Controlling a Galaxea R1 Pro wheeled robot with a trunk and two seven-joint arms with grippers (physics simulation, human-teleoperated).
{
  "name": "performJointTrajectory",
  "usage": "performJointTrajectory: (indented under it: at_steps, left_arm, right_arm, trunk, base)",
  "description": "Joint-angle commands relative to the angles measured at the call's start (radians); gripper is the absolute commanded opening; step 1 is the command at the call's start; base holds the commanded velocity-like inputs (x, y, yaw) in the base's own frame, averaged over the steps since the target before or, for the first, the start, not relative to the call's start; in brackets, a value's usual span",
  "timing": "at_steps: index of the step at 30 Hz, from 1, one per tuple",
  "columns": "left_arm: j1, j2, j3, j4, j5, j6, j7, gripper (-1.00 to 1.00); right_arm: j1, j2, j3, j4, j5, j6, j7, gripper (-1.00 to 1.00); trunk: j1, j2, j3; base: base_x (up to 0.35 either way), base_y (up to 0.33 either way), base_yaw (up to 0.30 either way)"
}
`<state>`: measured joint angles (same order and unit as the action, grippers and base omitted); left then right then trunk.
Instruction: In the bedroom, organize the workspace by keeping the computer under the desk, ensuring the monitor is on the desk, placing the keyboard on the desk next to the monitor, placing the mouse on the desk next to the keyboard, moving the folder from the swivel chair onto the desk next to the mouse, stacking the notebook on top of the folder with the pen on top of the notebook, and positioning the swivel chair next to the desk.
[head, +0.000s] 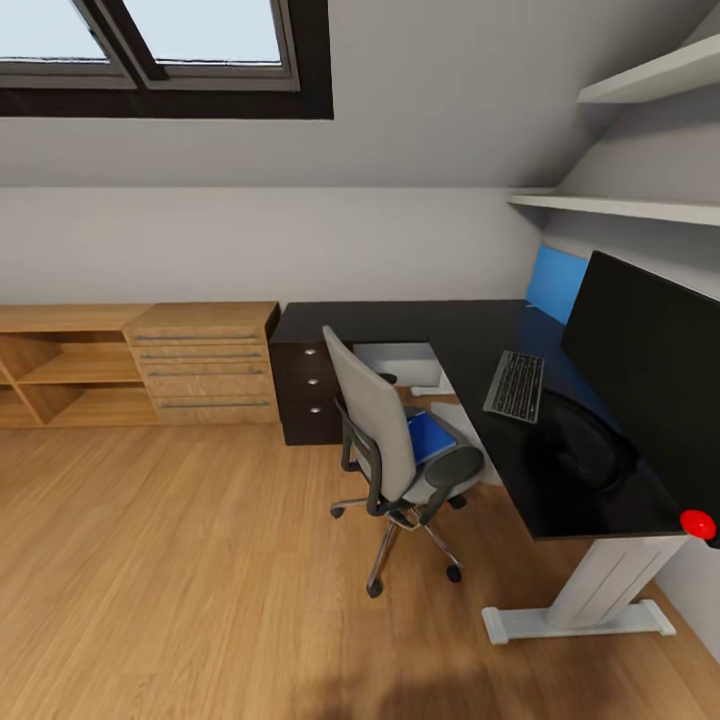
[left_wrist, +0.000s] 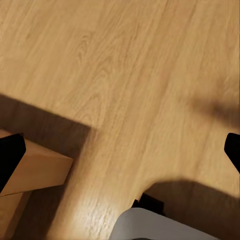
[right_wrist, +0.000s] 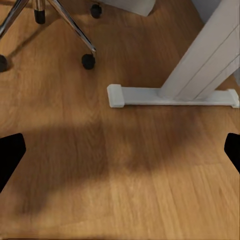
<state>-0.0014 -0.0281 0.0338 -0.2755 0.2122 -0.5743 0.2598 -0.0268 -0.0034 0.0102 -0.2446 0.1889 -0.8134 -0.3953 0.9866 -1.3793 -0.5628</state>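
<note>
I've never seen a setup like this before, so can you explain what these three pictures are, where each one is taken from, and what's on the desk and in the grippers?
This is a simulated wheeled robot with two arms, each ending in a two-finger gripper. The large picture comes from a camera on its head, looking across a bedroom. The other two come from cameras near each gripper, both pointing down at the wood floor.

In the head view, the black desk carries a wide monitor and a keyboard in front of it. A grey swivel chair stands at the desk with a blue folder on its seat.

The left gripper and right gripper show as dark fingertips at the picture edges, spread wide, with nothing between them. The right wrist view also catches the desk's white foot and the chair's casters.
</note>
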Motion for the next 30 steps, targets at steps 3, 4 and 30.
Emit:
performJointTrajectory:
  at_steps: [3, 4, 30]
  left_arm:
    - [0.000, -0.005, 0.004, -0.001, -0.002, 0.000, 0.058, 1.00]
    - [0.000, -0.004, 0.004, -0.001, -0.003, 0.002, 0.064, 1.00]
    - [-0.001, -0.001, 0.004, -0.045, -0.004, 0.130, 0.040, 1.00]
  right_arm:
    - [0.000, -0.002, 0.001, 0.001, 0.010, -0.001, 0.001, 1.00]
    - [-0.001, -0.002, 0.001, 0.001, 0.010, -0.001, 0.002, 1.00]
    - [-0.001, -0.025, -0.004, 0.005, 0.007, -0.010, 0.003, 1.00]
  trunk:
    - [0.012, -0.022, -0.010]
    - [0.015, -0.029, -0.013]
    - [0.115, -0.211, -0.095]
  base:
    - [0.000, 0.000, 0.000]
    - [0.000, 0.000, 0.000]
    - [0.000, 0.000, 0.000]
